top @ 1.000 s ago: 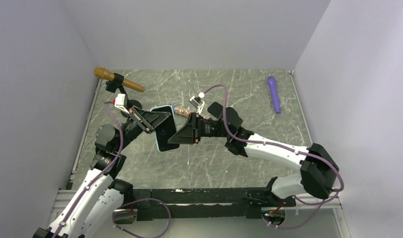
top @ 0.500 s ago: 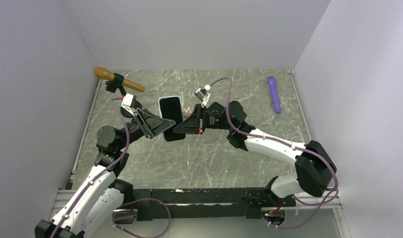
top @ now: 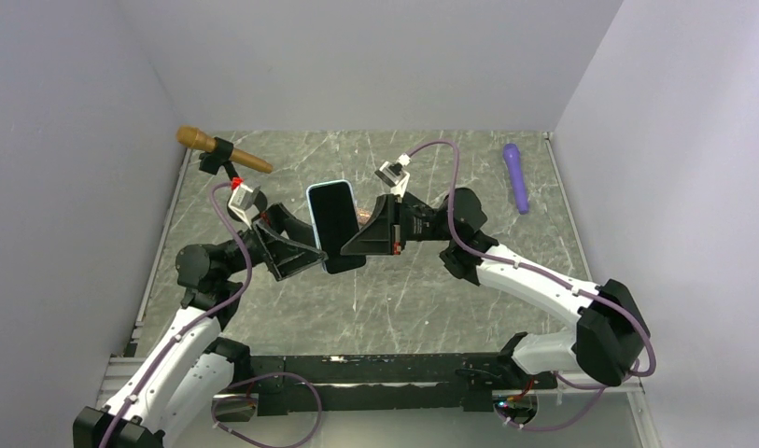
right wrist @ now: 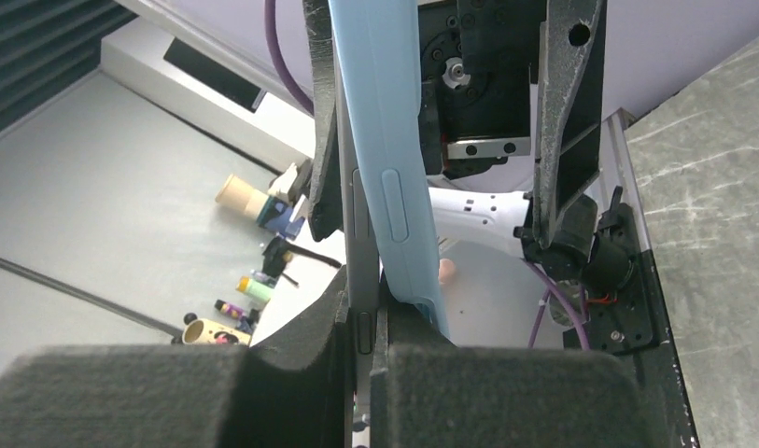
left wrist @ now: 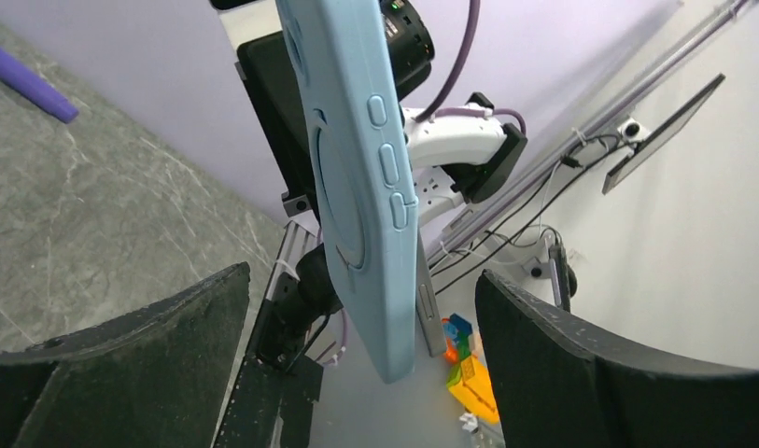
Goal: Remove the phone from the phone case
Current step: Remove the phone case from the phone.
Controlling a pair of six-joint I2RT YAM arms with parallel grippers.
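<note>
I have the phone [top: 335,227] held in mid-air above the middle of the table [top: 450,308], between the two arms. Its light-blue phone case [left wrist: 357,187] stands away from it at one end. My right gripper [right wrist: 366,359] pinches the phone's bare grey edge, jaws pressed tight on it. My left gripper [top: 301,252] has its jaws spread wide on either side of the case, clear of it
</note>
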